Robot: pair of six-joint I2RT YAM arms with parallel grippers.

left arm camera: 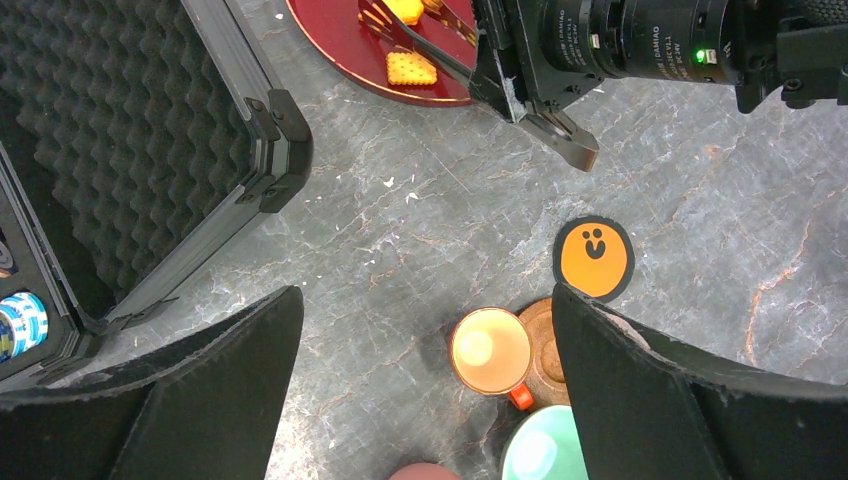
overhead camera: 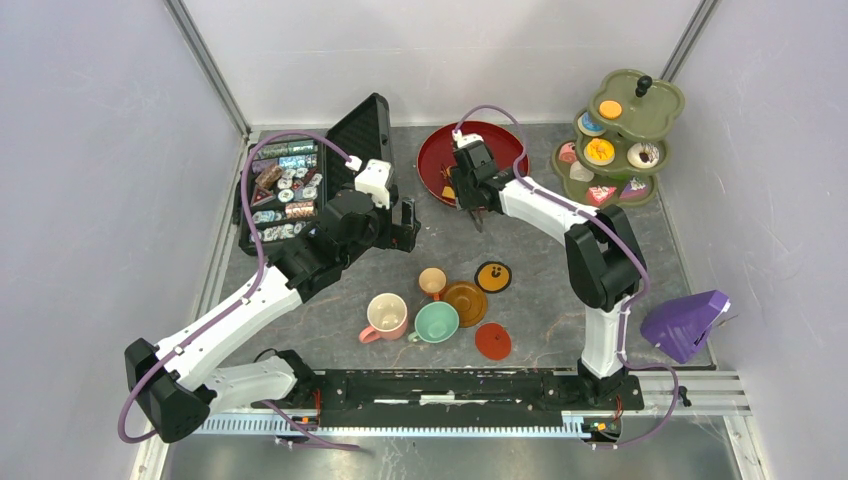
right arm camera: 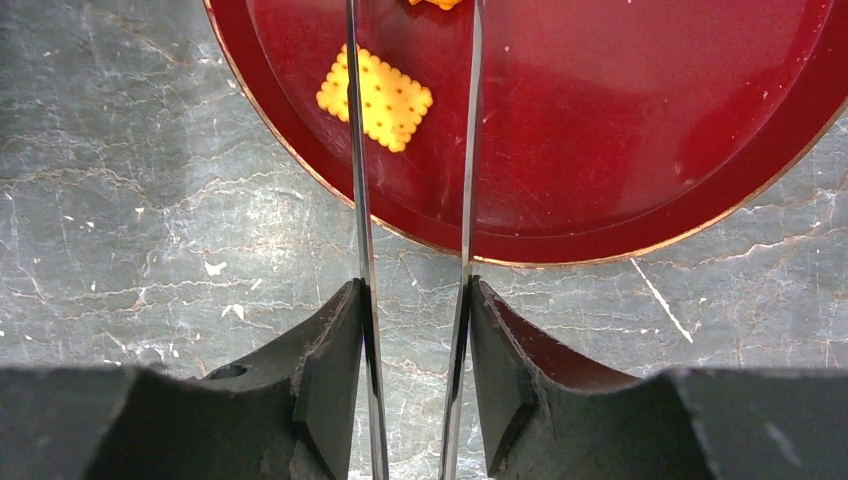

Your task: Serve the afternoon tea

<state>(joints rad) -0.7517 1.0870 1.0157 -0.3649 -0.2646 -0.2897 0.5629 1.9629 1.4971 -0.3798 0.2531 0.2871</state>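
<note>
My right gripper (right arm camera: 415, 290) is shut on thin metal tongs (right arm camera: 355, 150), a finger pressed against each blade. The blades reach over a red plate (right arm camera: 650, 130), the left one crossing an orange biscuit (right arm camera: 385, 100). A second orange piece (right arm camera: 435, 3) shows at the top edge. My left gripper (left arm camera: 425, 300) hangs open above the table, with the small orange cup (left arm camera: 490, 350) and its brown saucer (left arm camera: 545, 340) below it. The mint cup (overhead camera: 436, 322) and pink cup (overhead camera: 386, 316) stand together nearer the arm bases. Several pastries sit on a green tiered stand (overhead camera: 618, 140).
An open black case (overhead camera: 290, 190) with foam lid and small items lies at the back left. An orange face saucer (overhead camera: 493, 276) and a red saucer (overhead camera: 493, 341) lie by the cups. A purple object (overhead camera: 685, 322) sits at the right edge. Grey walls close in the table.
</note>
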